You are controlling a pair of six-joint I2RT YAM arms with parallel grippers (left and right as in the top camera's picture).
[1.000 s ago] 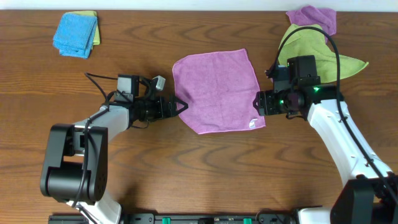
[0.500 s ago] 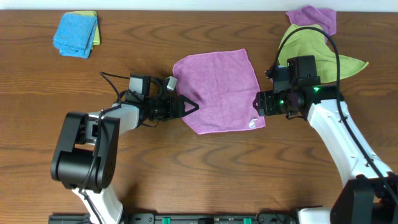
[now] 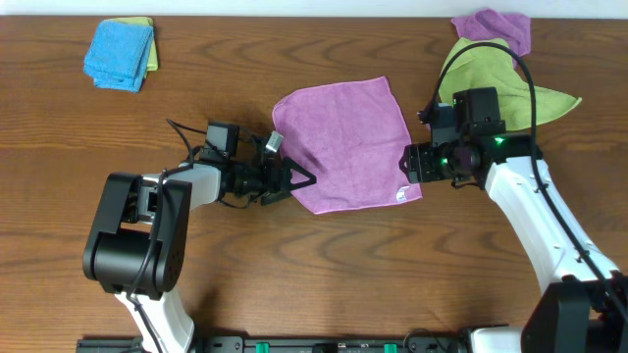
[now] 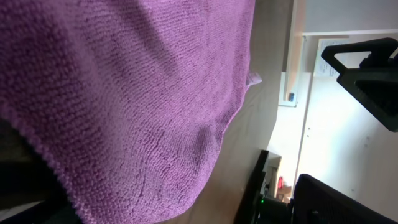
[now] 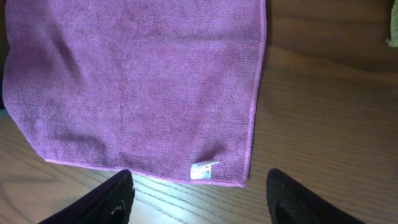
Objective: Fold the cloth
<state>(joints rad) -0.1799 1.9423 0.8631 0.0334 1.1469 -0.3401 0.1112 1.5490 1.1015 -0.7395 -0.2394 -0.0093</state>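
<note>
The lilac cloth lies flat and unfolded mid-table, its white tag at the near right corner. My left gripper is open at the cloth's near left edge, its fingertips spread around that edge. In the left wrist view the cloth fills most of the frame, with its hem running just above a dark finger. My right gripper is open beside the right edge. In the right wrist view its fingers straddle bare wood just short of the tag and the cloth.
A folded blue cloth on a lime-green one lies at the back left. At the back right a lime-green cloth lies spread behind the right arm, with another purple cloth beyond it at the table's far edge.
My left gripper has moved right along the table until its open fingers reach the cloth's near left edge. The right arm has not moved.
</note>
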